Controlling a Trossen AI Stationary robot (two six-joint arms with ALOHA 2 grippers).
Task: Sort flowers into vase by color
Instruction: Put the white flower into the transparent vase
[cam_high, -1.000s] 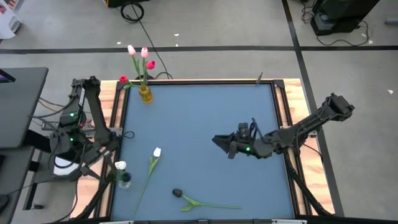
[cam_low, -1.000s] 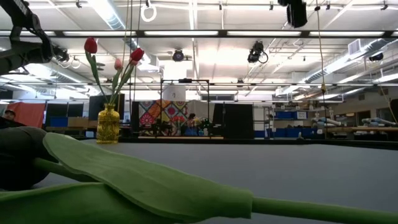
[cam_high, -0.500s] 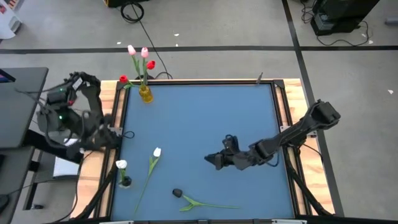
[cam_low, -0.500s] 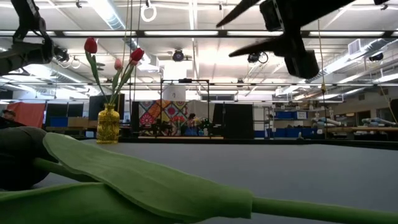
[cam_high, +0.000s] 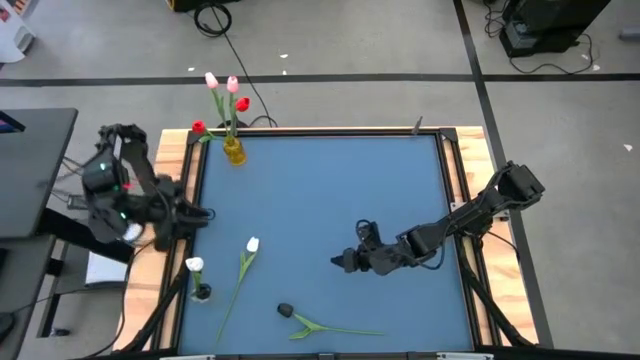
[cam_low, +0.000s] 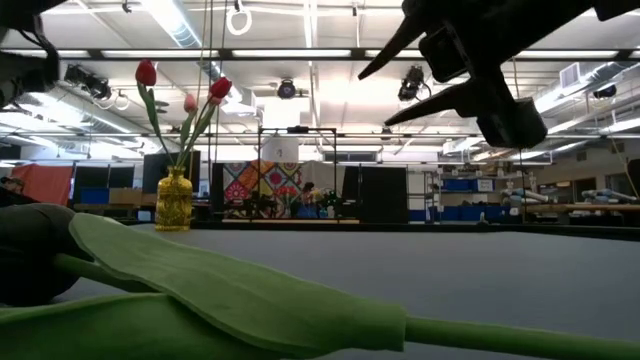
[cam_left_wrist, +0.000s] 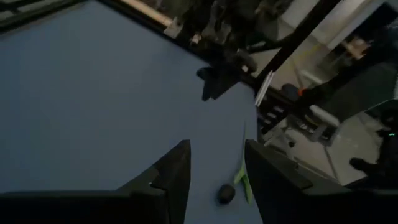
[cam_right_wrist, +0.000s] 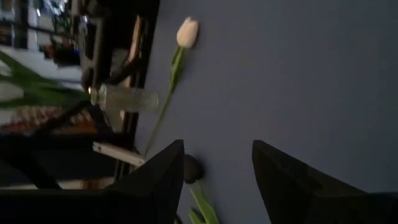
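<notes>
A: Black tulip (cam_high: 285, 311) lies near the mat's front edge, stem trailing toward 3 o'clock. The white tulip (cam_high: 252, 244) lies loose at its 11 o'clock, near the small clear vase (cam_high: 200, 291).

B: Right gripper (cam_high: 338, 262)?

A: Jaws spread, empty, hovering above the mat; the black bud sits at its 7 o'clock, close by.

B: Risk?

A: Thin stem lies flat; a closure off-line likely misses or pushes it off the front edge.

B: Left gripper (cam_high: 205, 213)?

A: At the mat's left edge, holding nothing, fingers apart.
</notes>
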